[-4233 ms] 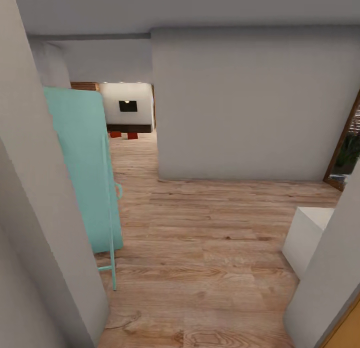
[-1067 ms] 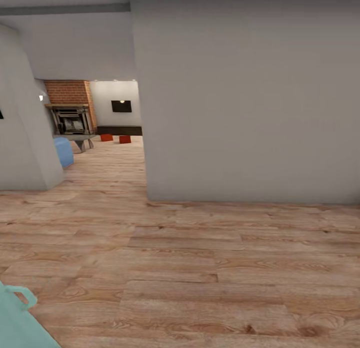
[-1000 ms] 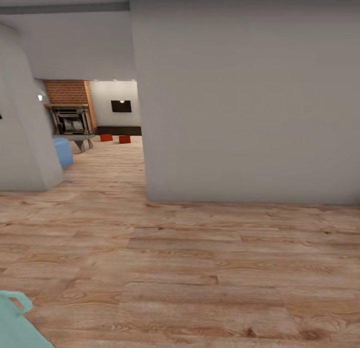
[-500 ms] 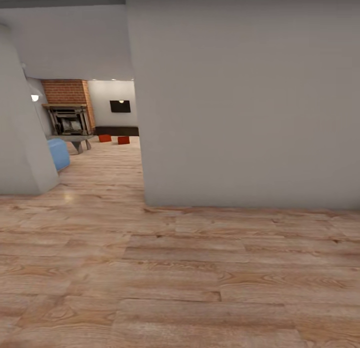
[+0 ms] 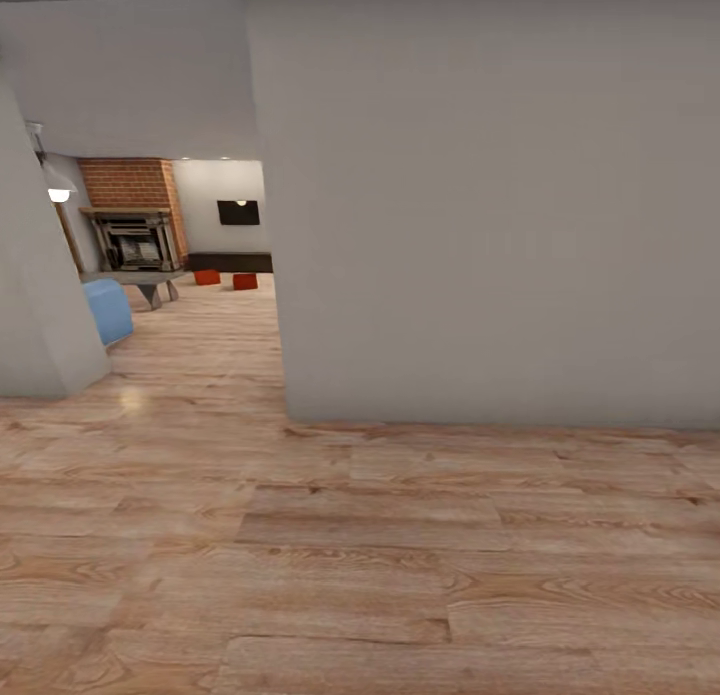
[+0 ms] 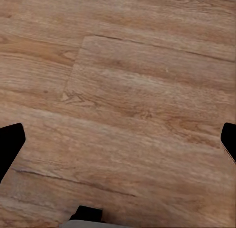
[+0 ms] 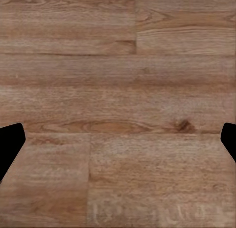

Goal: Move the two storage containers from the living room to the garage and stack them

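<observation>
Far off in the living room, two orange-red storage containers sit on the wood floor in front of the long dark cabinet: one (image 5: pixel 207 276) on the left, the other (image 5: pixel 245 281) on the right. The brick chimney with its grey fireplace (image 5: pixel 131 237) and the black wall TV (image 5: pixel 238 212) mark that room. My left gripper (image 6: pixel 118 144) hangs open over bare planks, its black fingertips (image 6: pixel 10 144) at the picture's edges. My right gripper (image 7: pixel 118 139) is open too, with nothing but floor between its fingertips (image 7: pixel 9 139).
A big grey wall block (image 5: pixel 480 205) stands straight ahead, its corner (image 5: pixel 285 415) close by. A passage of light plank floor (image 5: pixel 210 345) runs past it on the left toward the living room. A grey wall (image 5: pixel 35 305), a blue seat (image 5: pixel 106 310) and a low table (image 5: pixel 140 277) line that passage.
The camera has advanced and swung: the wall block looms larger, the teal object at the lower left has dropped out of view, and more of the living room shows.
</observation>
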You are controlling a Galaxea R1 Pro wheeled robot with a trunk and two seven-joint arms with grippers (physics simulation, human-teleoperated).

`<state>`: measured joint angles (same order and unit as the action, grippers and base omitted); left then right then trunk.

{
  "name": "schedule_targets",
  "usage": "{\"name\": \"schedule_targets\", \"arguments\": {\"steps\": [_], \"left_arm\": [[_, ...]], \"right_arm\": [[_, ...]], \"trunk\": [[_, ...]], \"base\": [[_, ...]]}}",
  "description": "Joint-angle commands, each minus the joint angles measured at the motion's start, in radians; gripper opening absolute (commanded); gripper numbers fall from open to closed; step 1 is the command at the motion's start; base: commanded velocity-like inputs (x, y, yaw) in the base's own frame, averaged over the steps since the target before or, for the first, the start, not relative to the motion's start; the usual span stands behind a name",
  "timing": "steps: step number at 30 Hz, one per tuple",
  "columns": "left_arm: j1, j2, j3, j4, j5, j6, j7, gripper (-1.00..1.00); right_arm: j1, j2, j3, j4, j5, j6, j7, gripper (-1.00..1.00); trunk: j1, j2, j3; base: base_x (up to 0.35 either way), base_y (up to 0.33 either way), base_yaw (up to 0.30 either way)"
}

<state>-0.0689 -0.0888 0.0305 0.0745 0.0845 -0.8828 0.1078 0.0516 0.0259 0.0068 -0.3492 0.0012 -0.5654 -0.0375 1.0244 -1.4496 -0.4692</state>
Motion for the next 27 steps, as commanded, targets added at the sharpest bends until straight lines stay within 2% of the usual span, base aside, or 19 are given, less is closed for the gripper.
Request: {"name": "schedule_targets", "arguments": {"steps": [1, 9, 27], "left_arm": [[-0.002, 0.000, 0.002, 0.004, 0.001, -0.005, 0.000, 1.00], [-0.002, 0.000, 0.002, 0.004, 0.001, -0.005, 0.000, 1.00], [-0.002, 0.000, 0.003, 0.004, 0.001, -0.005, 0.000, 1.00]], "right_arm": [[0.001, 0.000, 0.001, -0.001, 0.000, -0.001, -0.004, 1.00], [0.001, 0.000, 0.001, -0.002, 0.000, -0.001, -0.004, 1.00], [0.001, 0.000, 0.001, -0.002, 0.000, -0.001, -0.004, 1.00]], "trunk": [[0.001, 0.000, -0.001], [0.001, 0.000, -0.001], [0.001, 0.000, -0.001]], "base": [[0.326, 0.000, 0.000], [0.326, 0.000, 0.039], [0.326, 0.000, 0.243]]}}
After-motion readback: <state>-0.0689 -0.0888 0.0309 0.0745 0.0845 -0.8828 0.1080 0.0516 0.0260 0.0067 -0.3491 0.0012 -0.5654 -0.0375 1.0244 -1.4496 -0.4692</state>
